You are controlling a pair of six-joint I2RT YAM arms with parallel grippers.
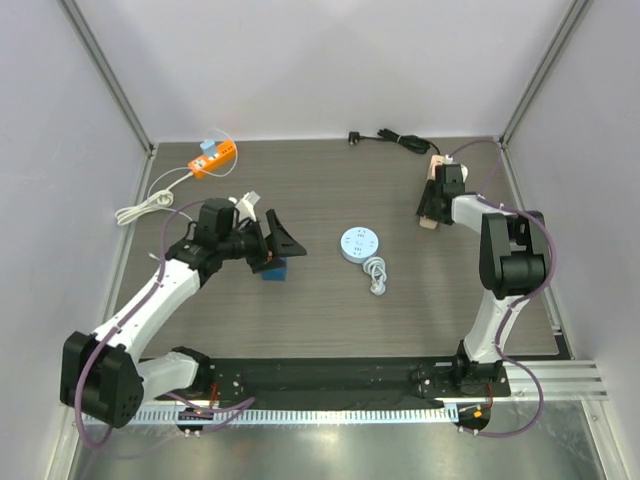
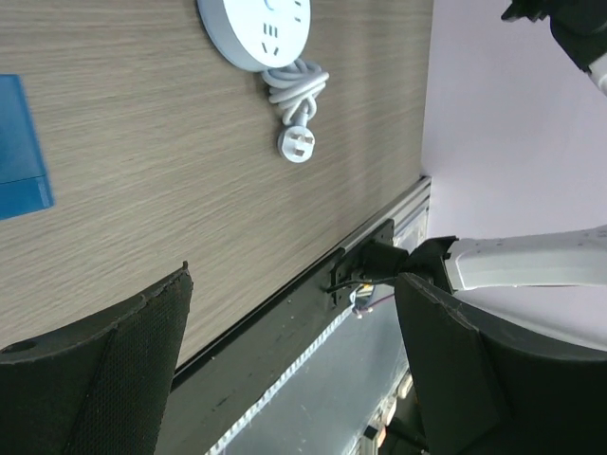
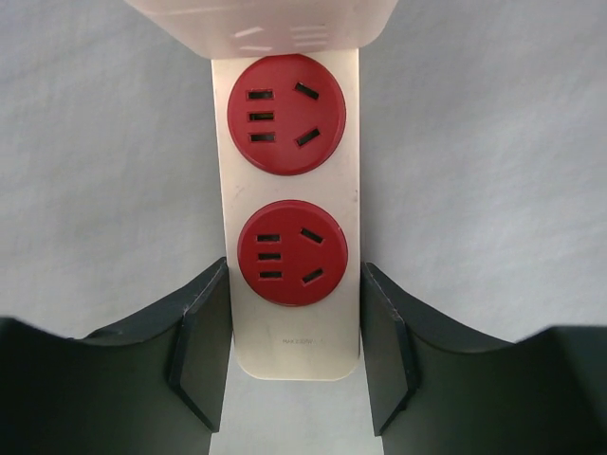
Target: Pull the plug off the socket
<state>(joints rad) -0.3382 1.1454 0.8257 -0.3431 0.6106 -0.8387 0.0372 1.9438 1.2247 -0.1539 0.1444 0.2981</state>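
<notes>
A cream power strip point(image 3: 289, 190) with two bare red sockets lies flat on the table between my right gripper's point(image 3: 294, 351) fingers, whose pads press its two long sides near its lower end. A white plug body point(image 3: 261, 24) sits on the strip at the top edge of the right wrist view. In the top view this strip point(image 1: 430, 215) is at the right rear, with the right gripper point(image 1: 440, 190) on it. My left gripper point(image 1: 275, 240) is open and empty, hovering over a blue block point(image 1: 275, 270) at centre left.
A round white socket point(image 1: 359, 244) with a coiled white cord and loose plug point(image 1: 376, 277) lies mid-table, also in the left wrist view point(image 2: 256, 28). An orange power strip point(image 1: 215, 158) with white cable lies rear left. A black cable point(image 1: 390, 138) lies at the back wall.
</notes>
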